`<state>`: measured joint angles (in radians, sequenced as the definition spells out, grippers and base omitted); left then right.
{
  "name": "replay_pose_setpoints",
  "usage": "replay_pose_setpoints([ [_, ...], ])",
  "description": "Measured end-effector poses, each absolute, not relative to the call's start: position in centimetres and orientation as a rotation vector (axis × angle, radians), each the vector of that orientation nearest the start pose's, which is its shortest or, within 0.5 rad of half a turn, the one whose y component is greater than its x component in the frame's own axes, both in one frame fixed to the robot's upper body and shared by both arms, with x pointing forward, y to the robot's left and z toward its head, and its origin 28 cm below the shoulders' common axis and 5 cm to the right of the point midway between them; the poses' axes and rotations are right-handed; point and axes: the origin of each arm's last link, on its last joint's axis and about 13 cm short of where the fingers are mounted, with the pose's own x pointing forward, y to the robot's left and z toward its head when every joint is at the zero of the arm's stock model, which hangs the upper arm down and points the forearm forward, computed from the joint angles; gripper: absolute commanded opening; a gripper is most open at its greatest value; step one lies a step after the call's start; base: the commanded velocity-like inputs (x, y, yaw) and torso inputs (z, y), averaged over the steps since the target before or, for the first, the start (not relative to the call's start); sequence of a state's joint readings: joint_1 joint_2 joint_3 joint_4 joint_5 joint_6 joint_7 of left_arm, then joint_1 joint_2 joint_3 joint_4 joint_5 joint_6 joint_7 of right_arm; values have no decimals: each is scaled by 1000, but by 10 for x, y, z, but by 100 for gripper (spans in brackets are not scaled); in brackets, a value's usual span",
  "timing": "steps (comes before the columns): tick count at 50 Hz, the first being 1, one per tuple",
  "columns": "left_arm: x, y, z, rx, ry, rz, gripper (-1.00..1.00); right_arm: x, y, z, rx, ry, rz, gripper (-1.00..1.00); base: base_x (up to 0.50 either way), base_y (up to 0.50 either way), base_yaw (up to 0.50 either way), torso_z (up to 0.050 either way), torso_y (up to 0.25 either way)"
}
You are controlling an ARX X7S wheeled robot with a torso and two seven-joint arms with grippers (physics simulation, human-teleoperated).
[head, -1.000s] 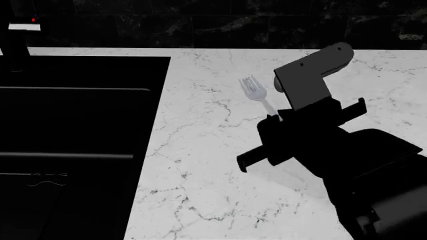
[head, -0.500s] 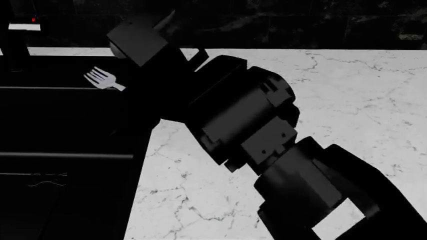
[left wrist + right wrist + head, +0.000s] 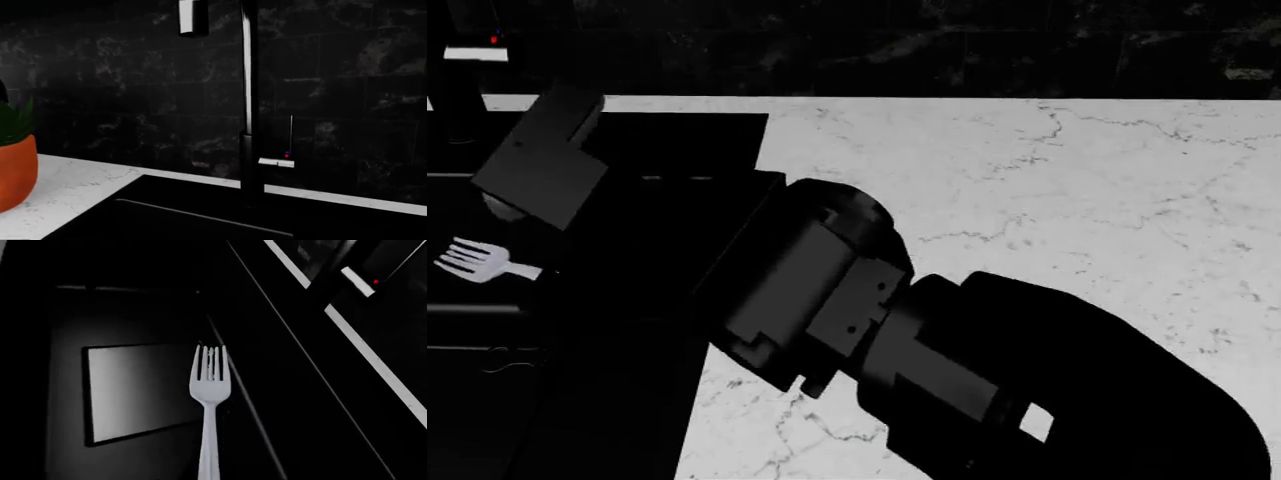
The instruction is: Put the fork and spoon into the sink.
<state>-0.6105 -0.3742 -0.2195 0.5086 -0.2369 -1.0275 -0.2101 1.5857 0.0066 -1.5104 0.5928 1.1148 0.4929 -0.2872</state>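
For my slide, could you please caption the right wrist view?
The fork held tines-forward over the dark sink.

White marble counter with a black sink set into it

The veined counter point(image 3: 1028, 180) runs beside the sink point(image 3: 601, 150) and behind it, along the dark tiled wall; an orange plant pot point(image 3: 15, 172) stands on the counter beside the sink, apart from the faucet point(image 3: 250, 125).

The right arm is reaching across the head view from lower right toward the left, its dark forearm and wrist filling the middle. The right gripper point(image 3: 537, 268) is clamping the fork point(image 3: 474, 262) by its handle, tines pointing away from the wrist.
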Motion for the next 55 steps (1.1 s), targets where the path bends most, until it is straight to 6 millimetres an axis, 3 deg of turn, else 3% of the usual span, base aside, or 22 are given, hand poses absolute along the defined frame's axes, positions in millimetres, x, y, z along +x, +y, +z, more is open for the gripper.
replay_pose_setpoints([
  [24,259,308,217,76,-135,380,100,333,65,175,-717,299,1389,-100,0,0,0,-1,0],
  [39,259,308,216,76,-133,377,100,332,63,170,-685,289,1383,-100,-1,0,1,-2,0],
  [40,259,308,216,76,-133,377,100,332,62,170,-682,290,1383,100,0,3,4,0,0],
  [55,257,306,218,80,-137,375,100,338,60,179,-759,202,1288,100,-3,1,2,-2,0],
])
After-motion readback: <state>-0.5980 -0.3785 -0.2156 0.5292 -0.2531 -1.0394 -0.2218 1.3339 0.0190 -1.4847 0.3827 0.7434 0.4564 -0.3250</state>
